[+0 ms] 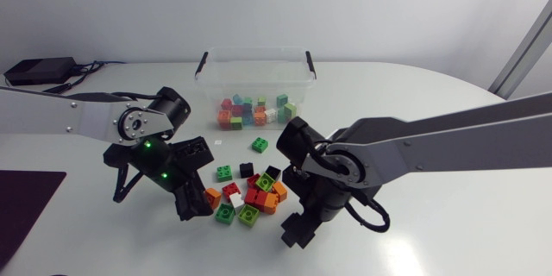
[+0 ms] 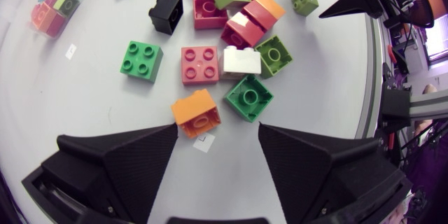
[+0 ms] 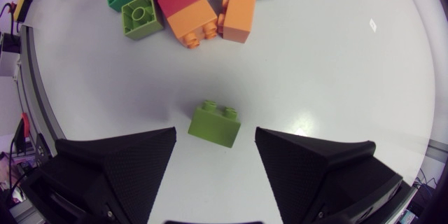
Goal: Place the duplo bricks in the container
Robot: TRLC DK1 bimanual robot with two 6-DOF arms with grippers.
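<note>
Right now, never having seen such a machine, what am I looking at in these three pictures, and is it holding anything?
A robot's left arm and right arm hang over a white table. One picture looks down from above; the other two come from a camera on each wrist, so the black wedges there are that arm's own fingers. Loose toy bricks lie in a pile, with more in the clear box. The left gripper is open, an orange brick just ahead of it. The right gripper is open, a green brick between its fingers, untouched. Nothing is held.
</note>
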